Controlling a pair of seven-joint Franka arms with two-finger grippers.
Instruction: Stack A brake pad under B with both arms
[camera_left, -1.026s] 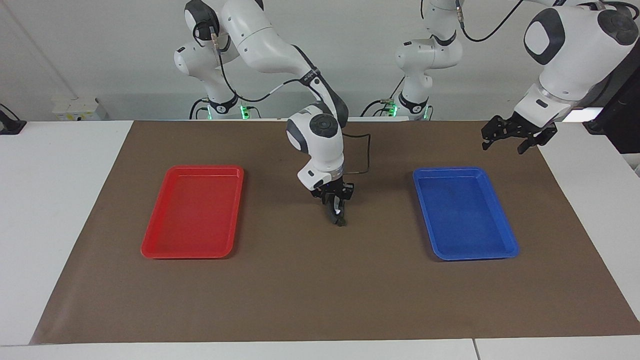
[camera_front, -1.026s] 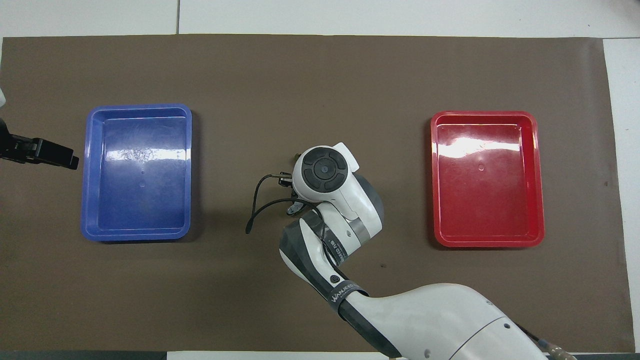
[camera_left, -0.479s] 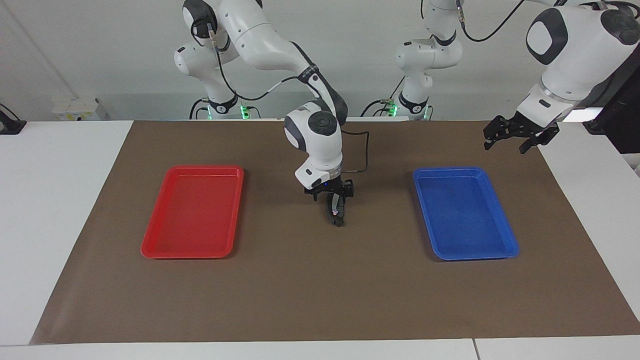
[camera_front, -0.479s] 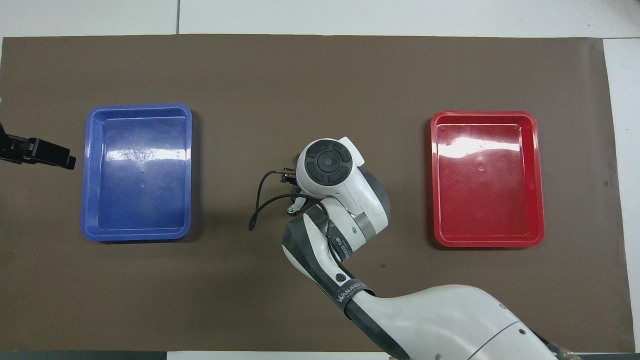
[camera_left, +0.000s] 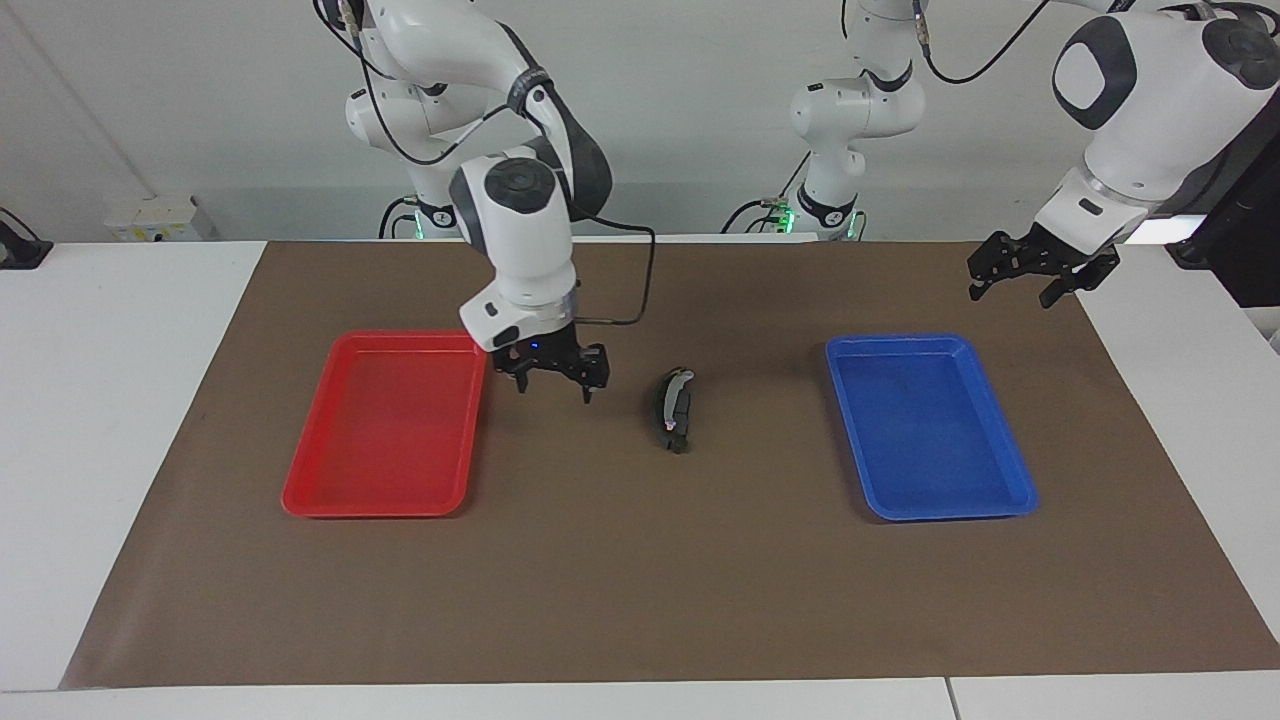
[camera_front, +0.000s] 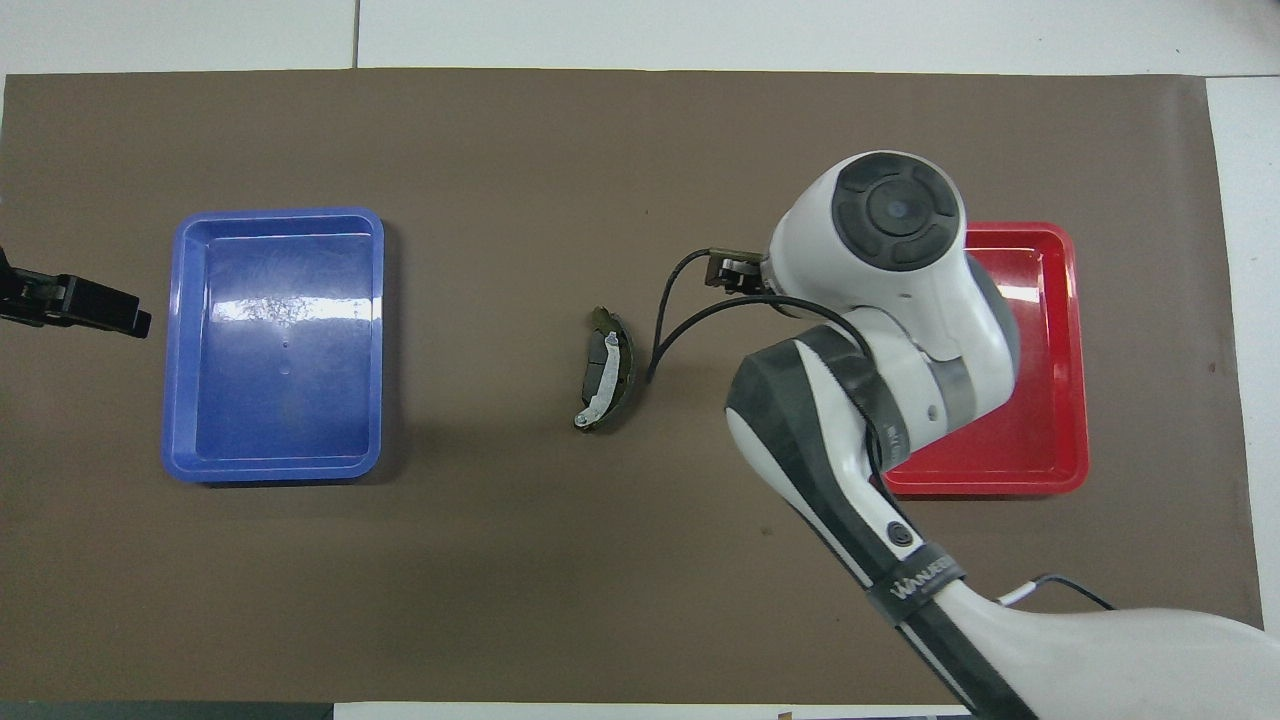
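The two brake pads lie stacked on the brown mat (camera_left: 640, 580) in the middle of the table, between the red tray (camera_left: 385, 425) and the blue tray (camera_left: 930, 425), apart from both. The long curved pad (camera_left: 668, 396) with the silver edge (camera_front: 598, 385) is on top; the short dark grey pad (camera_left: 682, 444) is under it and only its edge and end show from below, so I cannot tell how well the two are lined up. In the overhead view the stack (camera_front: 605, 370) makes one small crescent, w/ the silver strip along the side toward the blue tray. No gripper touches the stack. The right gripper (camera_left: 552, 378) hangs above the mat beside the red tray's inner edge, btw. that tray and the pads, its fingers spread apart and holding nothing; the fingertips point down. In the overhead view the right arm's wrist covers this gripper and also part of the red tray (camera_front: 1060, 300). The left gripper (camera_left: 1012, 283) waits up in the air over the mat's edge at the left arm's end of the table, beside the middle of the blue tray's outer side, also w/ fingers apart and empty. Both trays have nothing in them that I can see. The blue tray (camera_front: 275, 345) lies fully in view from overhead, and the left gripper (camera_front: 128, 322) shows just beside it at the frame's edge.
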